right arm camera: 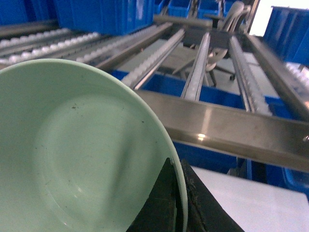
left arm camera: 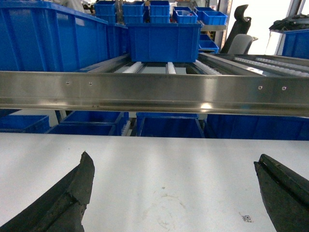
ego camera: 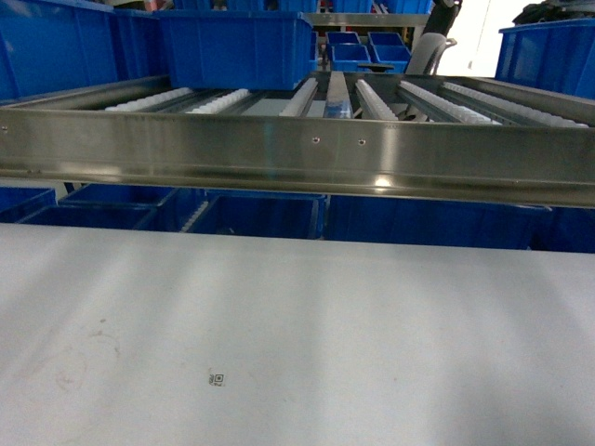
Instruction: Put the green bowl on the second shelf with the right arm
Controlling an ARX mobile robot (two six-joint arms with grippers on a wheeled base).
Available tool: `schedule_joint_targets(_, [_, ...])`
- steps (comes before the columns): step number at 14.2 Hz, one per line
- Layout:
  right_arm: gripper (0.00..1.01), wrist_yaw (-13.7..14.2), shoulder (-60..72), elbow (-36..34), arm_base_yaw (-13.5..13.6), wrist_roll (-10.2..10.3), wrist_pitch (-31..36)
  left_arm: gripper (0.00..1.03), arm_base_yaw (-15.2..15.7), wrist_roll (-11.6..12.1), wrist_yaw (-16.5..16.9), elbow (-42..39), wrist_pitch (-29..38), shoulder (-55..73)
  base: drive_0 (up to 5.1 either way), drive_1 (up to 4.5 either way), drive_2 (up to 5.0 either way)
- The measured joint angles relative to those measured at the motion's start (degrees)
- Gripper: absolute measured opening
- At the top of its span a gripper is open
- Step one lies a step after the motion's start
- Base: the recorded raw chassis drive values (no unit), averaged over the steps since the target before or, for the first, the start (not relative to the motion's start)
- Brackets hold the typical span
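Observation:
The green bowl [right arm camera: 72, 145] fills the left of the right wrist view, tilted, with its hollow facing the camera. My right gripper [right arm camera: 176, 166] is shut on its rim, one finger inside the bowl and one outside. The bowl hangs in front of the steel front rail [right arm camera: 231, 128] of the roller shelf [right arm camera: 195, 77], at about its height. My left gripper [left arm camera: 174, 159] stands open over the white table [left arm camera: 159, 164], holding nothing. Both grippers are out of the head view, and so is all but a sliver of the bowl.
The roller shelf [ego camera: 335, 98] spans the head view behind its steel rail [ego camera: 297, 153]. A big blue crate [ego camera: 237, 46] sits on its rollers at back left. More blue crates [ego camera: 428, 221] stand on the level under it. An office chair [ego camera: 429, 51] stands beyond.

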Motion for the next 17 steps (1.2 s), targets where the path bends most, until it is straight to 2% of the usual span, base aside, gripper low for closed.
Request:
schedule_joint_targets(3, [0.02, 0.9, -8.2, -1.1, 0.0, 4.4, 0.4, 0.98, 0.0, 0.0, 0.0, 0.0, 0.0, 0.0, 0.0, 0.00, 0.0])
schedule_joint_targets(5, [0.02, 1.6, -12.5, -2.4, 0.4, 6.1, -0.5, 0.98, 0.0, 0.0, 0.0, 0.0, 0.0, 0.0, 0.0, 0.00, 0.0])
schedule_joint_targets(12, [0.02, 2.8, -25.0, -4.9, 0.3, 9.3, -5.8, 0.98, 0.0, 0.0, 0.0, 0.0, 0.0, 0.0, 0.0, 0.00, 0.0])
schedule_joint_targets(15, [0.02, 3.9, -29.8, -8.5, 1.2, 9.6, -7.1, 0.98, 0.0, 0.0, 0.0, 0.0, 0.0, 0.0, 0.0, 0.00, 0.0])
schedule_joint_targets(17, [0.02, 5.6, -32.5, -10.5, 2.7, 10.4, -7.0, 0.98, 0.0, 0.0, 0.0, 0.0, 0.0, 0.0, 0.0, 0.00, 0.0])
